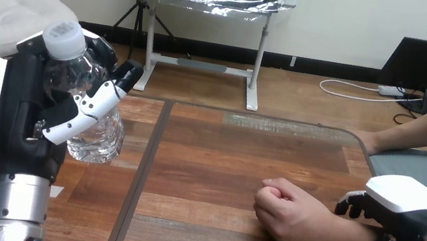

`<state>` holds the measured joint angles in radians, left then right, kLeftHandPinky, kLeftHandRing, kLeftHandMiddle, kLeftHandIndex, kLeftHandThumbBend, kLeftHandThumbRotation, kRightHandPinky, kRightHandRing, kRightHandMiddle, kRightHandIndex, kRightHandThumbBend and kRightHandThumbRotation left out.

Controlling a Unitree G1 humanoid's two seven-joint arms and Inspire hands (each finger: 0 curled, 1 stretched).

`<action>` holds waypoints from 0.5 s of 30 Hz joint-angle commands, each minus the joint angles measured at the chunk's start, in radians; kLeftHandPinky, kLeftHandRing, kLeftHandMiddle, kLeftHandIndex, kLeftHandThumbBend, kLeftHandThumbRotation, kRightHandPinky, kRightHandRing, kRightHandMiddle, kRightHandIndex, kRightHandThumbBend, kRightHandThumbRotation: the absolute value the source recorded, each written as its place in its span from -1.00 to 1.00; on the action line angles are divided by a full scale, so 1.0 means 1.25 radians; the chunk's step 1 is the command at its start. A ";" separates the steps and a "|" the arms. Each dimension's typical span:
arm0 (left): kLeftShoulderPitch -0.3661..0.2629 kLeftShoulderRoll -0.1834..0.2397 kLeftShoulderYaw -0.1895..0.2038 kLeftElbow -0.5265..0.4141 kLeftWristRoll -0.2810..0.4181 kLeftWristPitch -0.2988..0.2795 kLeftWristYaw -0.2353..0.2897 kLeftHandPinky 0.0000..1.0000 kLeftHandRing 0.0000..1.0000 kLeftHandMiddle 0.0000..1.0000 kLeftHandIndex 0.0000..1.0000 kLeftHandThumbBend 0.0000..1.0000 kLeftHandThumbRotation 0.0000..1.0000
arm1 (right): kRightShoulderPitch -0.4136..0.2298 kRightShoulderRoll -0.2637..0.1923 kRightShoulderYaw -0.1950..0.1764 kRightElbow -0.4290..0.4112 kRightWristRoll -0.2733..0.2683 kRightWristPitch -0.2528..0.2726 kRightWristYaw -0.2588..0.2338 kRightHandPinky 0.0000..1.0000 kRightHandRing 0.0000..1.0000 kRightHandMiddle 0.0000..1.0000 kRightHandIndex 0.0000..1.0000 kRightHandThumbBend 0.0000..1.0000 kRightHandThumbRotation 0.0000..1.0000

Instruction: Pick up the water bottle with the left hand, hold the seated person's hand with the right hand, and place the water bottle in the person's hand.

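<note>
Clear plastic water bottle with a white cap, head view: held tilted above the desk's left edge, the left hand curled round it. Near the right edge, the right hand is open round the wrist behind the person's hand, a fist resting on the desk.

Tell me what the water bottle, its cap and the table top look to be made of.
Water bottle: clear, thin plastic, glossy; you can see through its ribbed wall, which shows bright glints. Cap: probably whitish plastic, matte and slightly translucent. Table: wood or a wood-look surface, brown planks with visible grain and a soft sheen; the look leaves open which of the two it is.
</note>
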<state>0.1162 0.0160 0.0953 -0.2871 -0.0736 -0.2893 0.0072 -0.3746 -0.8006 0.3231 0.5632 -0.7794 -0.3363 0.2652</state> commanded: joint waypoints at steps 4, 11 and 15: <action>-0.031 0.003 0.006 -0.026 -0.008 -0.021 -0.003 -0.59 -0.46 -0.33 -0.27 0.01 -1.00 | -0.017 0.052 0.053 0.063 -0.017 0.012 -0.006 0.06 0.38 0.45 0.49 0.90 -0.47; -0.032 0.005 0.010 -0.023 -0.005 -0.027 -0.004 -0.59 -0.46 -0.33 -0.27 0.00 -1.00 | -0.030 0.058 0.069 0.083 -0.018 0.011 -0.002 -0.06 0.28 0.39 0.43 0.81 -0.45; -0.031 0.006 0.011 -0.025 -0.009 -0.026 -0.006 -0.59 -0.46 -0.33 -0.27 0.00 -1.00 | -0.039 0.064 0.075 0.104 -0.010 -0.001 -0.002 -0.12 0.19 0.32 0.36 0.77 -0.48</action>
<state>0.1162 0.0170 0.1003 -0.2871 -0.0736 -0.2911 0.0035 -0.4256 -0.7812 0.3588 0.6297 -0.7802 -0.3345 0.2547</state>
